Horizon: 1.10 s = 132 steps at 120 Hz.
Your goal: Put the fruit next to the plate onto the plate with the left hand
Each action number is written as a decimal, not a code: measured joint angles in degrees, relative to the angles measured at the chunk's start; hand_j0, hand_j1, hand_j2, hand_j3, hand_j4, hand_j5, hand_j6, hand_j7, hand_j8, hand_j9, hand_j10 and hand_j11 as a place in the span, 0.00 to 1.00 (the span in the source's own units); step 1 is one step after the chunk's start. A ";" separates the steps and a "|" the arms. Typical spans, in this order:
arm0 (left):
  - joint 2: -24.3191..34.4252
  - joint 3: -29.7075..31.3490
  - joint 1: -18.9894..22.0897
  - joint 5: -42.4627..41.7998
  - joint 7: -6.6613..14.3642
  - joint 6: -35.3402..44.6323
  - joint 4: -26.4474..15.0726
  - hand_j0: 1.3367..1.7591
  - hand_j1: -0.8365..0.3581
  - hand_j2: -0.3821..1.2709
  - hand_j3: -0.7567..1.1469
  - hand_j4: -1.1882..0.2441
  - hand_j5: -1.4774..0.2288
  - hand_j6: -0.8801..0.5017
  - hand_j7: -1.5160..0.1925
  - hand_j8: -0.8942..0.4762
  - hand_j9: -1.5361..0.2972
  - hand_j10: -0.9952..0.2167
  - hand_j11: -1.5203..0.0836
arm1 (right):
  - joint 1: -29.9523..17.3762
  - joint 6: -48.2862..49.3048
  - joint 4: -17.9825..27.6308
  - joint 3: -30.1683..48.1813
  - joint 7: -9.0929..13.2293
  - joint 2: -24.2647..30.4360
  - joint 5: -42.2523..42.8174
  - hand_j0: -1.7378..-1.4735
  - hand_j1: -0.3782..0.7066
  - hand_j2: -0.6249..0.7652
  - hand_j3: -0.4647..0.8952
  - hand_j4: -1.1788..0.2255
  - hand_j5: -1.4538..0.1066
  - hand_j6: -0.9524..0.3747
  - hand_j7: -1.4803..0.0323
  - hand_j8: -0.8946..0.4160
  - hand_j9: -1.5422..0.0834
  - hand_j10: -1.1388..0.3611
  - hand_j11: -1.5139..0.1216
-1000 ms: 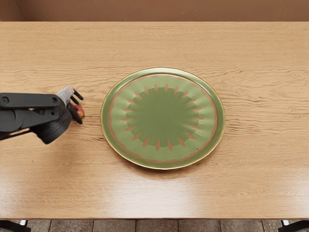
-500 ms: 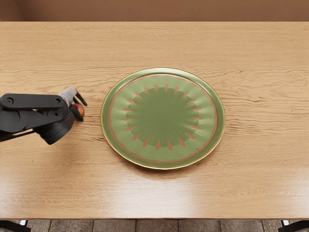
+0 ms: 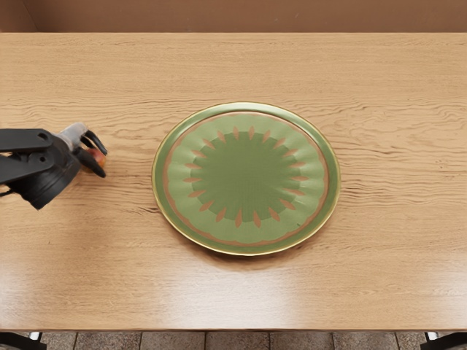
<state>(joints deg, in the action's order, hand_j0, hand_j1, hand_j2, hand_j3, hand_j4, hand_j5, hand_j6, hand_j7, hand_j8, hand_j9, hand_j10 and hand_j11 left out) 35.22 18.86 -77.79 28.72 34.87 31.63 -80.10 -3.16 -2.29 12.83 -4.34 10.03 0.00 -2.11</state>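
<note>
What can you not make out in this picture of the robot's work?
Fruit, head view: mostly covered by the left robot hand; its kind is too small to tell.
Left arm, head view: cut off by the left edge.
Right arm: out of view.

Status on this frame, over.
Left hand shut on fruit, left of plate, apart from it. Right arm out of view. Nothing seen between fruit and plate.
</note>
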 joint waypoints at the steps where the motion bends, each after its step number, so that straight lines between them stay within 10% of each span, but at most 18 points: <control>1: 0.45 -0.30 0.00 -0.01 -0.01 -0.24 -0.19 0.74 0.40 0.50 0.35 0.25 0.19 0.33 0.22 0.38 0.26 0.32 0.22 | 0.00 0.00 0.00 0.00 0.00 0.00 0.00 0.30 0.07 0.44 0.34 0.81 0.90 0.69 0.95 0.65 0.92 0.73 0.90; 74: 8.77 -26.47 0.48 -18.88 0.12 -28.64 -5.15 0.73 0.36 0.56 0.40 0.27 0.12 0.41 0.16 0.45 0.18 0.33 0.21 | 0.00 0.00 0.00 0.00 0.01 0.00 0.00 0.30 0.07 0.44 0.34 0.81 0.90 0.69 0.95 0.65 0.92 0.73 0.90; 132: -10.45 -27.92 -1.39 -12.31 0.09 -32.22 -2.45 0.75 0.44 0.49 0.40 0.26 0.13 0.37 0.18 0.42 0.19 0.27 0.22 | 0.00 0.00 0.00 0.00 0.01 0.00 0.00 0.30 0.07 0.44 0.34 0.81 0.90 0.69 0.95 0.65 0.92 0.73 0.90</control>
<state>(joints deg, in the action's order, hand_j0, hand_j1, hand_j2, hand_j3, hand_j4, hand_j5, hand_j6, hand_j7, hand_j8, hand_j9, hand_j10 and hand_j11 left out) 24.77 -9.07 -79.18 16.41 34.96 -0.59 -82.55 -3.16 -2.29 12.83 -4.33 10.04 0.00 -2.11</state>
